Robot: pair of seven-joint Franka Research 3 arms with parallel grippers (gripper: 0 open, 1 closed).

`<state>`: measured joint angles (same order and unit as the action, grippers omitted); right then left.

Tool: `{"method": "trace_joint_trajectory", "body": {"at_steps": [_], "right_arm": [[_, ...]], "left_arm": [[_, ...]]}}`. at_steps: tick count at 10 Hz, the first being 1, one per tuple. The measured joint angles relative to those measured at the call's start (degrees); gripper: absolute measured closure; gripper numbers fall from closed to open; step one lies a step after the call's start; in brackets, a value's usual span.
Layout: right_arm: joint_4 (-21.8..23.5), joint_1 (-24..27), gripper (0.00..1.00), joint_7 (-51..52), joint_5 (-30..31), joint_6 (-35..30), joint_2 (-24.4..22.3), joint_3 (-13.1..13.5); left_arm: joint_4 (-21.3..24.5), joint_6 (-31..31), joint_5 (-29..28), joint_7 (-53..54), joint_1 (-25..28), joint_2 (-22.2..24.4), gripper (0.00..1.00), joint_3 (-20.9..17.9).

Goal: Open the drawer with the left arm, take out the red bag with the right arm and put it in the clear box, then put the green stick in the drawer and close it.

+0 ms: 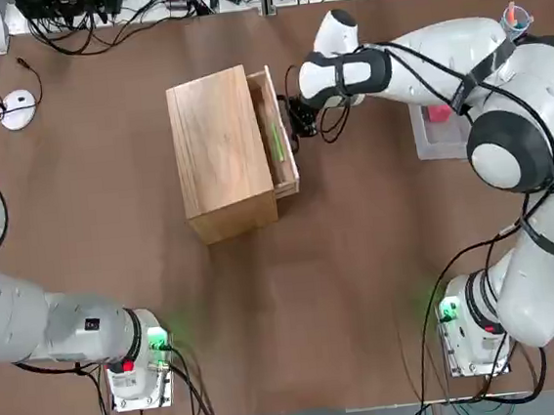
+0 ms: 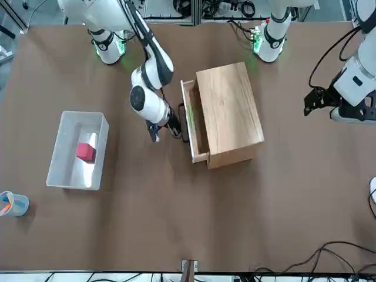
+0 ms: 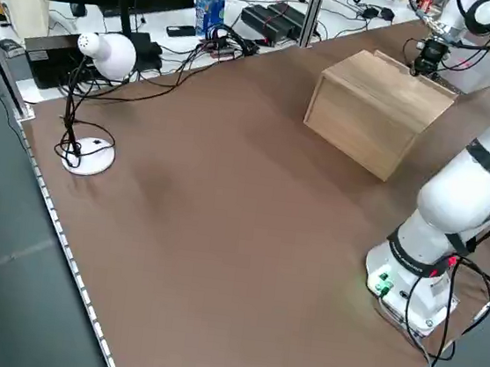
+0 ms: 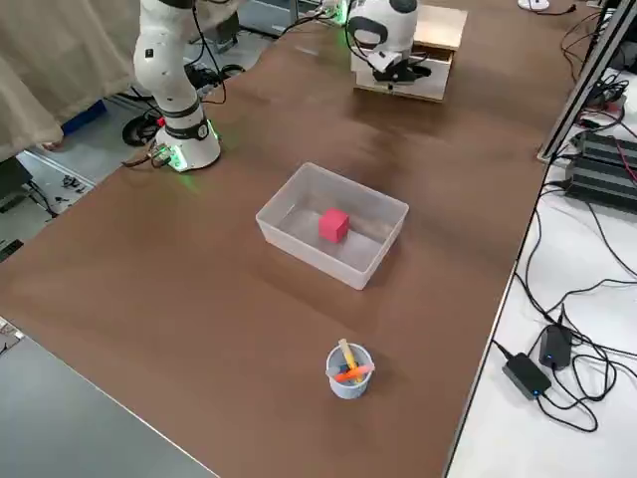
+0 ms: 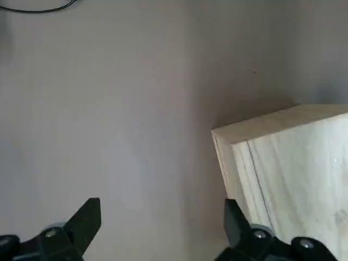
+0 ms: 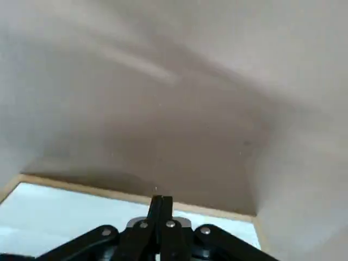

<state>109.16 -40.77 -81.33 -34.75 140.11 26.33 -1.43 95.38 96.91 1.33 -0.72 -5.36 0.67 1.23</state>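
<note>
Light-wood drawer (image 2: 194,124) with thin green stick (image 1: 275,137) inside stands slightly open, just beside right jaws (image 1: 301,119), which are fully closed and empty. Pinkish-red bag (image 2: 86,151) lies in translucent plastic box (image 2: 57,154), well apart from them. Left jaws (image 2: 312,101) spread wide, empty, away from the cabinet above the brown bench (image 1: 360,249).

A brown table (image 2: 176,223) carries 1 light-wood cabinet (image 2: 230,111), 1 clear box (image 2: 59,154), 1 blue cup (image 2: 13,203) of pens and a white desk lamp (image 3: 89,155).

no legible text, labels too small, perhaps blurred
</note>
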Motion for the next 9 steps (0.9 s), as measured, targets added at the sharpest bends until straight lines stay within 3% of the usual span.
{"method": "trace_joint_trajectory", "body": {"at_steps": [4,9], "right_arm": [[-1.07,-6.84,0.96,-7.86,-0.09,6.59,0.23,-0.07],[-2.46,-5.51,0.94,-2.93,-0.12,6.10,0.82,0.86]], "left_arm": [[-0.06,0.00,0.00,0.00,-0.01,-0.03,0.00,0.02],[-0.08,0.00,0.00,-0.01,-0.09,-0.07,0.00,0.15]]}}
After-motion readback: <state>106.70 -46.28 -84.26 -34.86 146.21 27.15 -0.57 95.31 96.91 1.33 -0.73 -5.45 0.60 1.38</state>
